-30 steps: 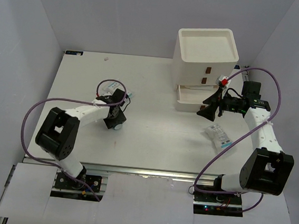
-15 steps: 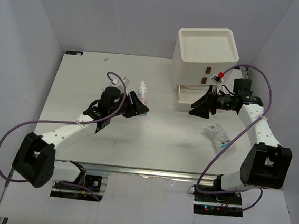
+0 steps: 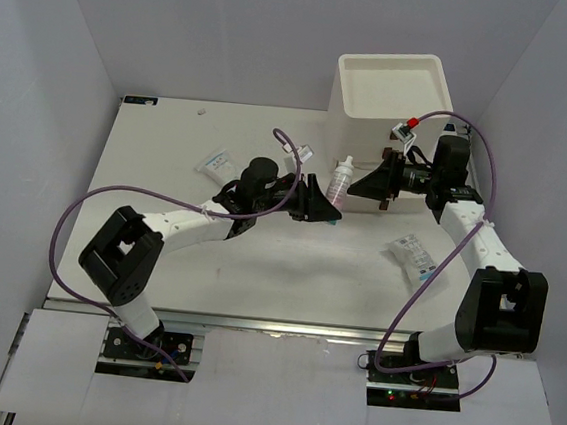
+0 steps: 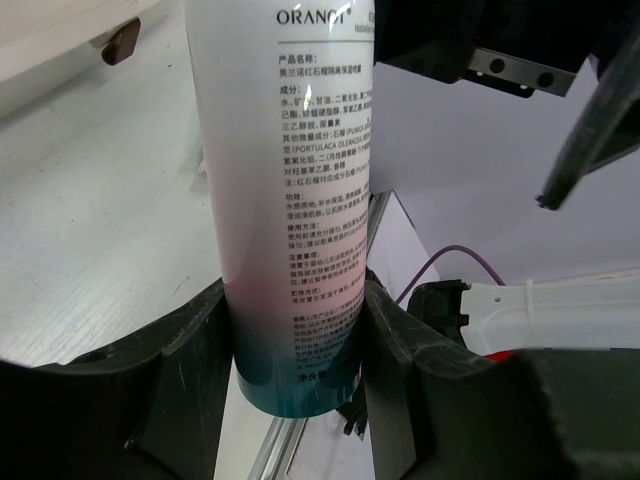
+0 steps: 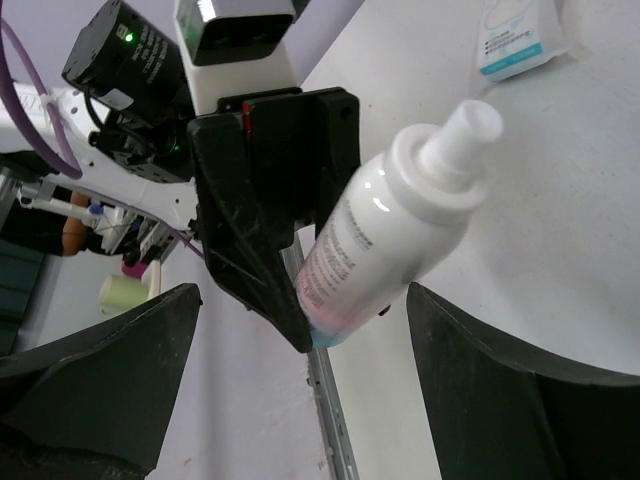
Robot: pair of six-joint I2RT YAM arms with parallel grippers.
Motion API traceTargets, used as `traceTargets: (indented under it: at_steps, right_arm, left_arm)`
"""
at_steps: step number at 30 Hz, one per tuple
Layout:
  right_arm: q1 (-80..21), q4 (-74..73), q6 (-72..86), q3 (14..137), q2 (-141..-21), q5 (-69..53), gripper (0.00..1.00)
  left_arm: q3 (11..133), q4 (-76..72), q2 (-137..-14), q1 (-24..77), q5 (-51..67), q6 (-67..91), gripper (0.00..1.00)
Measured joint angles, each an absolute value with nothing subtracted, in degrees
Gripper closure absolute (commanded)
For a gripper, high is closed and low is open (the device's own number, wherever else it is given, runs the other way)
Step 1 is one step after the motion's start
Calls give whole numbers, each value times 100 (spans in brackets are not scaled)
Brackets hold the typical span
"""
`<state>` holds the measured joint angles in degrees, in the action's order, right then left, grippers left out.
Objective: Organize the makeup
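Note:
My left gripper [image 3: 320,206] is shut on the base of a white bottle [image 3: 341,178] that fades to pink and teal at the bottom, and holds it upright above the table just left of the white drawer box [image 3: 390,102]. In the left wrist view the bottle [image 4: 290,200] sits clamped between the left gripper's [image 4: 296,350] two fingers. My right gripper [image 3: 362,185] is open, facing the bottle from the right. In the right wrist view the bottle [image 5: 395,225] lies ahead of the open right gripper [image 5: 303,300], not touching it. A printed packet [image 3: 215,163] lies far left, another [image 3: 415,255] at the right.
The drawer box has an open tray top and brown handles [image 4: 121,40]; its lower front is hidden behind my right arm. A packet [image 5: 515,35] shows beyond the bottle. Purple cables loop over both arms. Grey walls enclose the table.
My left arm has swung right, carrying the bottle from the table's left-middle toward the drawer box. My right gripper has moved up and left, and now faces the bottle.

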<state>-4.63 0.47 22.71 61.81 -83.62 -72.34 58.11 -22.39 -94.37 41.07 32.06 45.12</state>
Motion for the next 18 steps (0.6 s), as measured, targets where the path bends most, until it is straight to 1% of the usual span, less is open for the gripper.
traceTargets:
  at_steps: [6, 8, 9, 10, 11, 13, 14, 18]
  right_arm:
    - [-529, 361, 2765, 6056, -8364, -6912, 9]
    - [-560, 552, 2933, 6041, -8370, -6851, 7]
    - [-575, 690, 3039, 6014, -8374, -6820, 4]
    - [-584, 832, 3161, 5980, -8378, -6796, 6]
    - [-595, 981, 3271, 5931, -8383, -6780, 8]
    - [-607, 1260, 3485, 5844, -8407, -6761, 18]
    - [-609, 1391, 3591, 5808, -8425, -6755, 21]
    - [-610, 1836, 3945, 5673, -8510, -6709, 46]
  left_arm:
    - [6003, -2479, -9588, 4204, 3279, 4589, 100]
    - [6031, -2556, -9636, 4255, 3309, 4616, 100]
    - [6038, -2573, -9656, 4267, 3316, 4636, 100]
    - [6062, -2590, -9675, 4284, 3335, 4653, 100]
    - [6091, -2604, -9705, 4293, 3343, 4660, 100]
    - [6131, -2619, -9753, 4308, 3351, 4675, 100]
    - [6144, -2620, -9771, 4314, 3352, 4683, 99]
    - [6160, -2687, -9804, 4325, 3366, 4703, 89]
